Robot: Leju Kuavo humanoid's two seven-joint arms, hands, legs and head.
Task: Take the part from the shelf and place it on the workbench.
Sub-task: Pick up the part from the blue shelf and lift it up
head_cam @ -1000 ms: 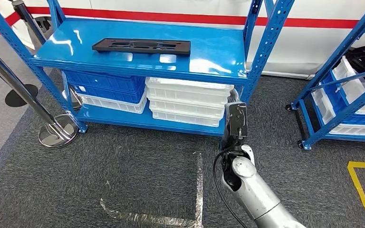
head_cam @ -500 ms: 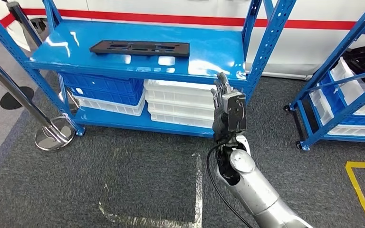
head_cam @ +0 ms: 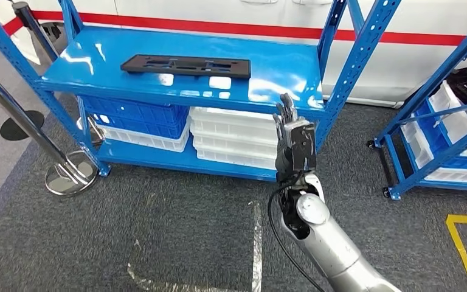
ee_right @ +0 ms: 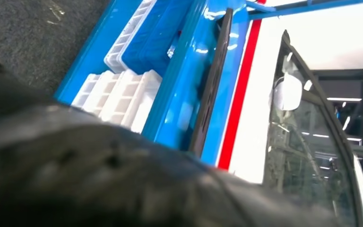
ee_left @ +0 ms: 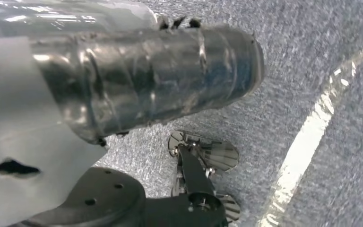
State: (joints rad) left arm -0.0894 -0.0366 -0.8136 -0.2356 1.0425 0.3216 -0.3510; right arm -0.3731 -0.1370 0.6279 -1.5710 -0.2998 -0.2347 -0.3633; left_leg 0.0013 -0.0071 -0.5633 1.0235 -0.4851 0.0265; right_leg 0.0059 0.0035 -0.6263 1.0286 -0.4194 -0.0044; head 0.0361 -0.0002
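The part [head_cam: 185, 65], a long flat black plate with cut-outs, lies on the top board of the blue shelf [head_cam: 273, 73], near its middle. My right hand [head_cam: 293, 143] is raised in front of the shelf's front edge, right of the part and well short of it. Its fingers point upward, held apart around nothing. In the right wrist view the part [ee_right: 211, 90] shows edge-on on the shelf board, beyond the dark blurred bulk of my right hand [ee_right: 99, 179]. The left wrist view looks down at grey carpet past the grey cover of my left hand [ee_left: 137, 80]; its fingers are hidden.
White bins [head_cam: 237, 137] and blue crates [head_cam: 134, 112] fill the shelf's lower level. A chrome stanchion [head_cam: 70, 173] stands at the shelf's left corner. A second blue rack [head_cam: 444, 134] stands at the right. Clear tape [head_cam: 256, 243] and a yellow line [head_cam: 462, 243] mark the carpet.
My right hand has risen from below the shelf edge to beside it, its fingers now standing above the wrist. The view has shifted slightly; the part has not moved.
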